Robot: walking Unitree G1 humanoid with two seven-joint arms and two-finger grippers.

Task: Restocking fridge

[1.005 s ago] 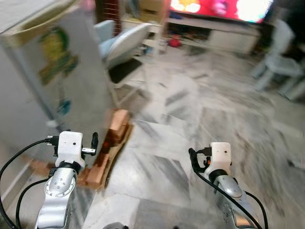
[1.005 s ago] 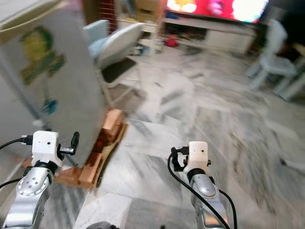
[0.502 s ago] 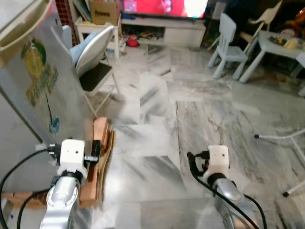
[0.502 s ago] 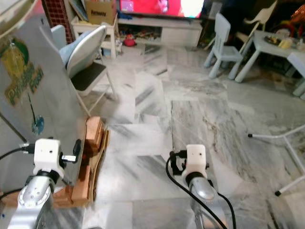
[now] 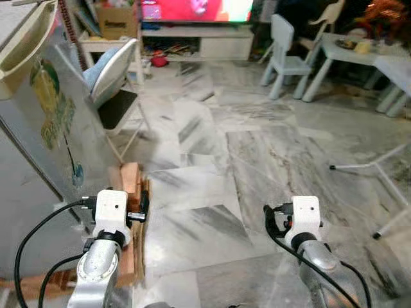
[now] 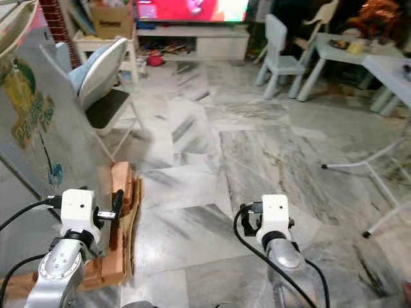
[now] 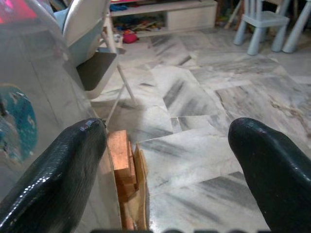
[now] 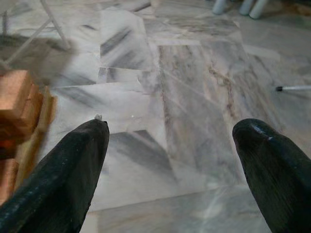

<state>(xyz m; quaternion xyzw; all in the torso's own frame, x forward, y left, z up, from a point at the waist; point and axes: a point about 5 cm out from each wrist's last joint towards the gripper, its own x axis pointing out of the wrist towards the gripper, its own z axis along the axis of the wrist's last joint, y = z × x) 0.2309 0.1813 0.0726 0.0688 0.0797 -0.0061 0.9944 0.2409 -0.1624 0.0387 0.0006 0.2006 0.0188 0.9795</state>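
The fridge [image 5: 35, 147] is a tall grey cabinet at my left, with a yellow and green sticker [image 5: 51, 102] on its side. It stands on wooden blocks [image 5: 131, 183]. My left gripper [image 7: 167, 160] is held low in front of me, close beside the fridge's lower corner, open and holding nothing. One of its fingers [image 7: 58, 174] lies near the fridge wall. My right gripper [image 8: 170, 160] hangs over bare marble floor [image 5: 218, 167], open as well, with nothing between its fingers. Both white wrist boxes [image 5: 110, 208] [image 5: 306, 215] appear in the eye views.
A folding chair with a blue cushion [image 5: 109, 74] stands behind the fridge. Farther back are a TV stand [image 5: 192, 42], a cardboard box [image 5: 112, 14], a small pale blue chair [image 5: 286, 58] and a white table [image 5: 379, 61]. Thin metal legs [image 5: 369, 163] cross the floor at right.
The whole view has swung to the right and sharpened, so the camera moved: the fridge sits further left and the small chair and table have come in. Both arms have swung along with it.
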